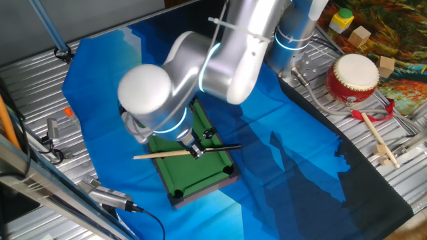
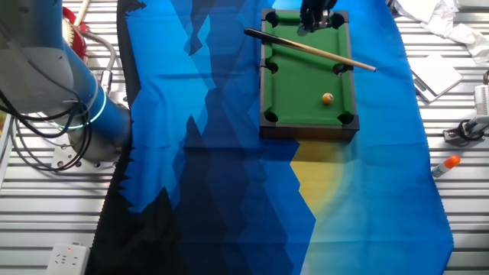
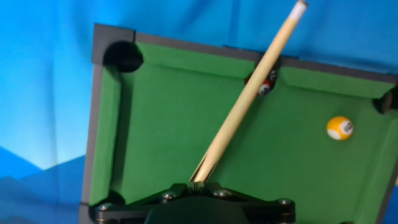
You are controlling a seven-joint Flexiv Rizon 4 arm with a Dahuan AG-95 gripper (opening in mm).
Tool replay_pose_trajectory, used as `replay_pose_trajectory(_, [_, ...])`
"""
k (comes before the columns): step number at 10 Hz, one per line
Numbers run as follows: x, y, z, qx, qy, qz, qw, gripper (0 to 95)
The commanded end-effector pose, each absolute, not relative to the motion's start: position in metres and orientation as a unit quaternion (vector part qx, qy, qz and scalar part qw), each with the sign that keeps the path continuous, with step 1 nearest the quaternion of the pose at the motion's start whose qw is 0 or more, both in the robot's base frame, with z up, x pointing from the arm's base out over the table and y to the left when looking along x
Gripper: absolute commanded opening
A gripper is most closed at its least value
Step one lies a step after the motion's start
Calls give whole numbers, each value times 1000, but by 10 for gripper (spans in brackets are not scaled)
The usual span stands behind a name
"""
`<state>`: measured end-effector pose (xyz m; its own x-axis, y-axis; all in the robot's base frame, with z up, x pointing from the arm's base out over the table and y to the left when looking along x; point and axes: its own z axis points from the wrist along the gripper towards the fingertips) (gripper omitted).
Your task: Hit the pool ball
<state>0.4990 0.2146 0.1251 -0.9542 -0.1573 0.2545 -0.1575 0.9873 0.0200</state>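
Note:
A small green pool table [image 2: 306, 76] stands on the blue cloth; it also shows in both fixed views [image 1: 175, 167] and in the hand view [image 3: 161, 124]. My gripper [image 3: 200, 184] is shut on the middle of the wooden cue stick [image 3: 249, 99], which lies slanted across the table [image 2: 321, 50] [image 1: 160, 155]. The pool ball [image 3: 339, 127], orange-yellow with a pale spot, rests on the felt to the right of the cue, apart from it [image 2: 328, 98]. A tiny red ball [image 3: 266, 88] sits partly hidden behind the cue by the far side pocket.
A corner pocket [image 3: 122, 56] lies at the far left of the table. A red and white drum [image 1: 352, 77], wooden sticks [image 1: 380, 143] and blocks [image 1: 360, 37] lie off the cloth. An orange marker [image 2: 445, 163] and a white pad [image 2: 437, 74] lie on the metal bench.

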Motion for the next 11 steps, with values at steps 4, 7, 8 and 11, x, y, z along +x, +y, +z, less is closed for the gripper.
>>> replay_pose_trajectory(4, [498, 217, 124, 372, -921, 89, 77, 0])
replay_pose_trajectory(7, [496, 218, 123, 374, -920, 89, 76, 0])
replay_pose_trajectory(8, [492, 220, 121, 369, -922, 89, 75, 0])
replay_pose_trajectory(11, [474, 228, 114, 362, -925, 93, 71, 0])
